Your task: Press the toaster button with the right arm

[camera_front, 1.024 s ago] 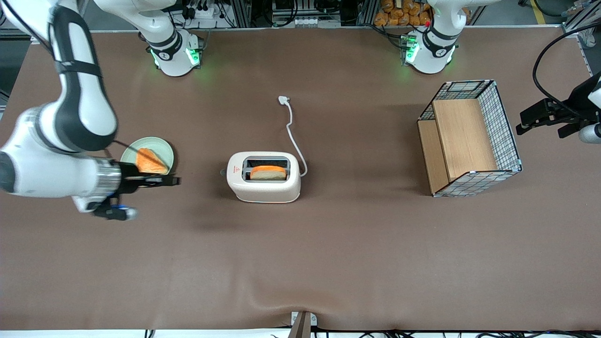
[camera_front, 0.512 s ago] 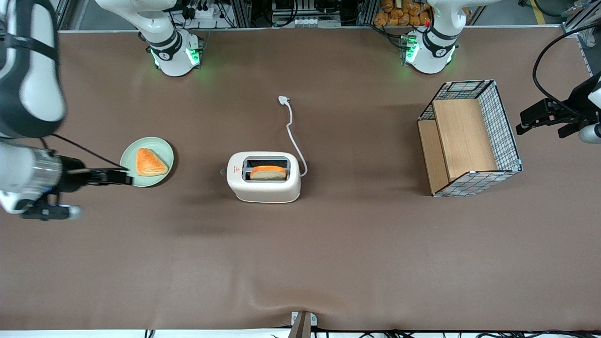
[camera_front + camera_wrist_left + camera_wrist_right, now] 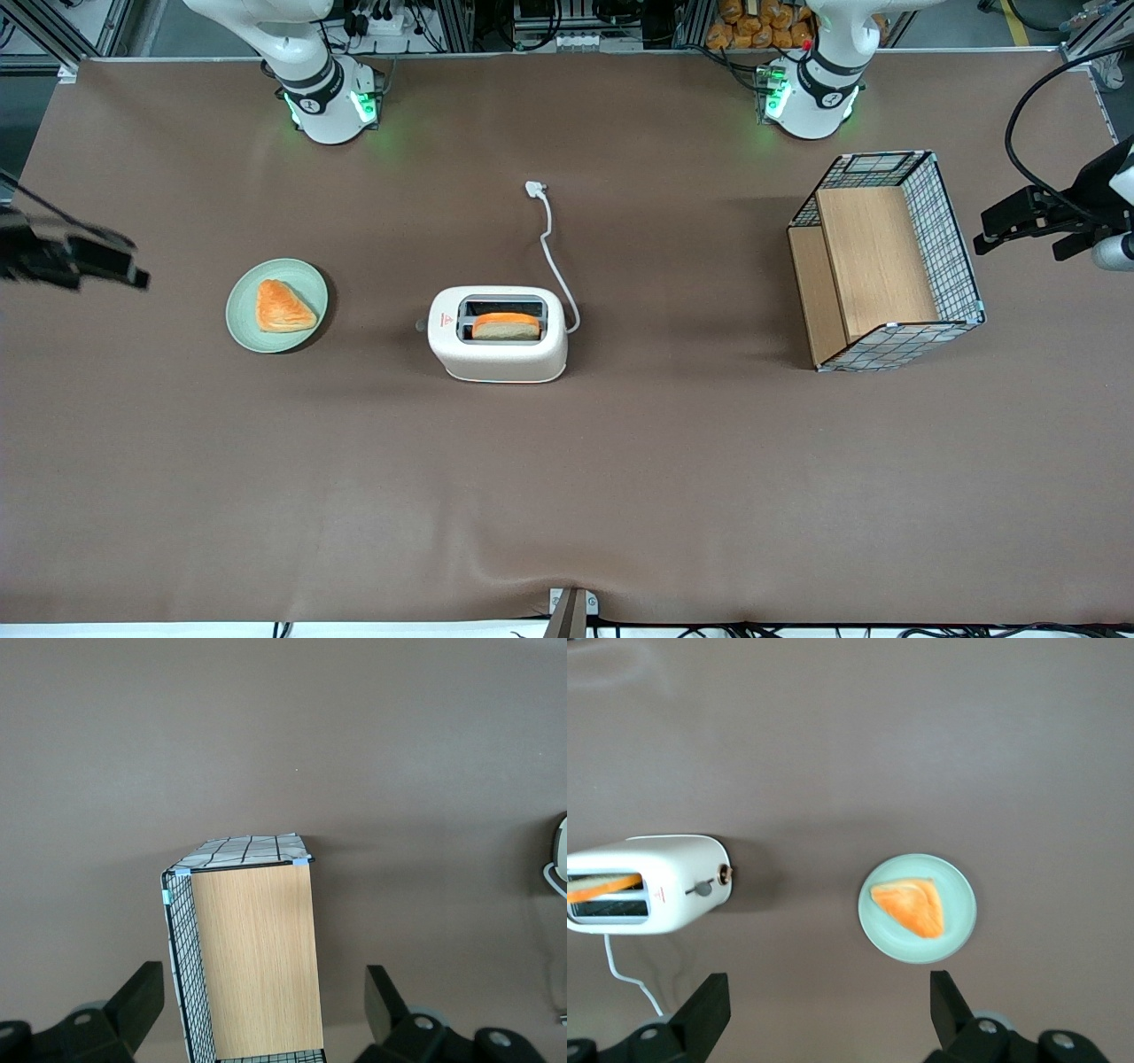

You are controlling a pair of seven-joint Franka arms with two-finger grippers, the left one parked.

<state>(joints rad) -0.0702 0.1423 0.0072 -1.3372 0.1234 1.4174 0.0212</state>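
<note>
The white toaster (image 3: 498, 341) stands mid-table with a bread slice (image 3: 506, 327) in one slot. It also shows in the right wrist view as the toaster (image 3: 651, 881). The toaster button (image 3: 420, 325) is a small knob on the narrow end that faces the working arm's end of the table; the wrist view shows the button (image 3: 726, 873) too. Of the right arm only my gripper (image 3: 124, 264) shows, high near the table's edge at the working arm's end, far from the toaster. The gripper (image 3: 828, 1010) is open and holds nothing.
A green plate (image 3: 244, 321) with a pastry (image 3: 282, 306) lies between the gripper and the toaster. The toaster's cord (image 3: 551, 248) runs toward the arm bases. A wire basket with wooden panels (image 3: 886, 257) stands toward the parked arm's end.
The right arm has pulled away from beside the plate toward its own end of the table, and most of it has left the view. The toaster has not moved.
</note>
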